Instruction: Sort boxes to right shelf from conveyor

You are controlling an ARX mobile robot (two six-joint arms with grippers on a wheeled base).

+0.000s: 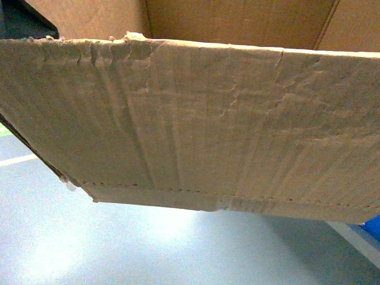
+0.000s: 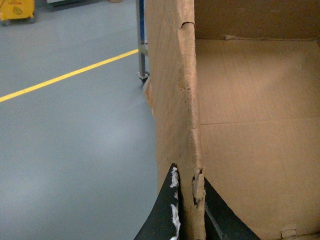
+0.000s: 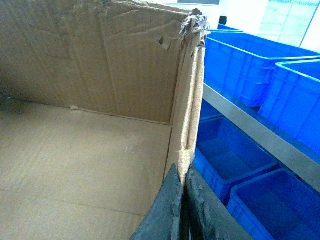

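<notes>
Grey warehouse floor (image 2: 65, 150) with a yellow line (image 2: 70, 75) spreads beneath the lifted cardboard box (image 1: 196, 124), which fills the head view, clear of any surface. Each side wall is pinched from above, so the load hangs evenly between the arms: the left gripper (image 2: 187, 210) clamps one torn edge, the right gripper (image 3: 184, 210) the other. Just outside the right gripper, blue bins (image 3: 235, 165) sit on a steel rail (image 3: 260, 135), likely crowding the approach.
</notes>
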